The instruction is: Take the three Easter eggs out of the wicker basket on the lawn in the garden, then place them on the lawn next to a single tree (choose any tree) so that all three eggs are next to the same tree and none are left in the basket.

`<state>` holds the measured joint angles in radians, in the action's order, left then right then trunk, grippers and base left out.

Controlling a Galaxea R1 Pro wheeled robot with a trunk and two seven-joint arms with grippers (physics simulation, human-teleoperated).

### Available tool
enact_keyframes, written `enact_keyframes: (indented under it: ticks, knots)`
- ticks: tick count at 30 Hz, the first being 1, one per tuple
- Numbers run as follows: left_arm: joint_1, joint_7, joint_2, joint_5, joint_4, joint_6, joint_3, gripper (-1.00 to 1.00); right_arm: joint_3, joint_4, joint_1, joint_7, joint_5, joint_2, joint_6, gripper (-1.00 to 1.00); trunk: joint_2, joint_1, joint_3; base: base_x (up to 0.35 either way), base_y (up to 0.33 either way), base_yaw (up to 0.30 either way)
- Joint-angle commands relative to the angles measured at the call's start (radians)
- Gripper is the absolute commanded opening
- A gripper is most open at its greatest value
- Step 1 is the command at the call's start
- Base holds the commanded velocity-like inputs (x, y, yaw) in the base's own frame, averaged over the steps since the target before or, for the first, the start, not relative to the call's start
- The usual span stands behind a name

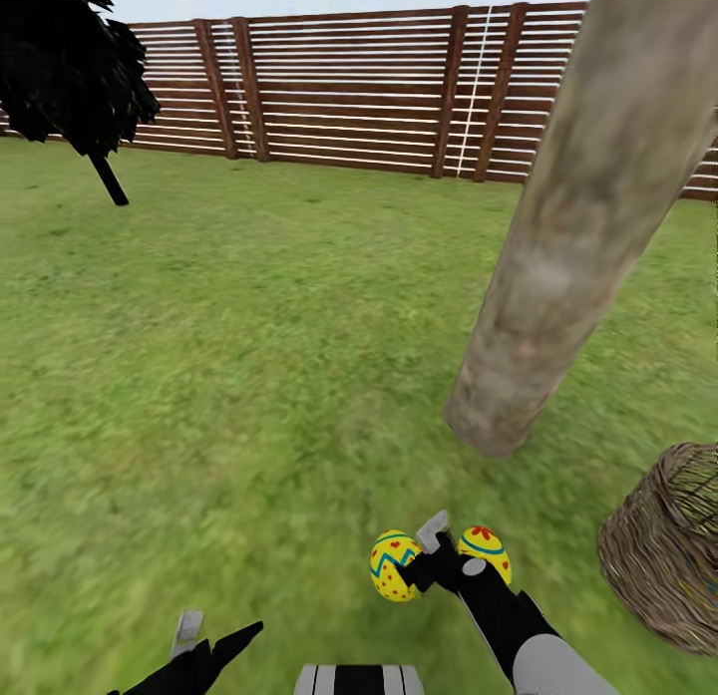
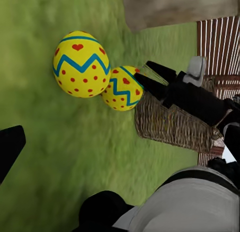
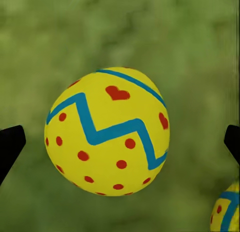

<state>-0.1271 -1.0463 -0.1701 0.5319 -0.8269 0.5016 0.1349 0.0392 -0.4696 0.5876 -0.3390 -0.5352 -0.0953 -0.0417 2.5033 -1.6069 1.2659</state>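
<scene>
Two Easter eggs (image 1: 396,565) on the lawn (image 1: 229,376), right tool (image 1: 424,555) spread wide — holding nothing, left tool (image 1: 214,640) open.

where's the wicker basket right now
In the head view the wicker basket sits on the lawn at lower right, right of the two Easter eggs and near the tree trunk.

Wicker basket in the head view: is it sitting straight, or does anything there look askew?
The wicker basket stands upright on the lawn, its opening facing up. Two Easter eggs lie on grass near the tree, by the right tool.
</scene>
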Motion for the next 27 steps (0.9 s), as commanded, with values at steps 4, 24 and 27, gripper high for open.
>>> enact_keyframes:
  ticks: [4, 24, 27]
  knots:
    - [0.0, -0.001, 0.0, 0.005, 0.0, 0.009, 0.0, 1.0, 0.015, -0.117, 0.0, -0.04, 0.001, 0.001, -0.14, 1.0, -0.001, 0.002, -0.015, 0.0, 0.0, 0.0]
    - [0.0, -0.001, 0.0, 0.005, 0.0, 0.009, 0.0, 1.0, 0.028, -0.329, 0.0, -0.453, -0.006, 0.072, -0.487, 1.0, -0.066, 0.041, -0.086, 0.0, 0.0, 0.0]
    - [0.0, -0.001, 0.0, 0.005, 0.0, 0.009, 0.0, 1.0, 0.028, -0.337, 0.0, -0.491, -0.006, 0.086, -0.509, 1.0, -0.087, 0.053, -0.095, 0.0, 0.0, 0.0]
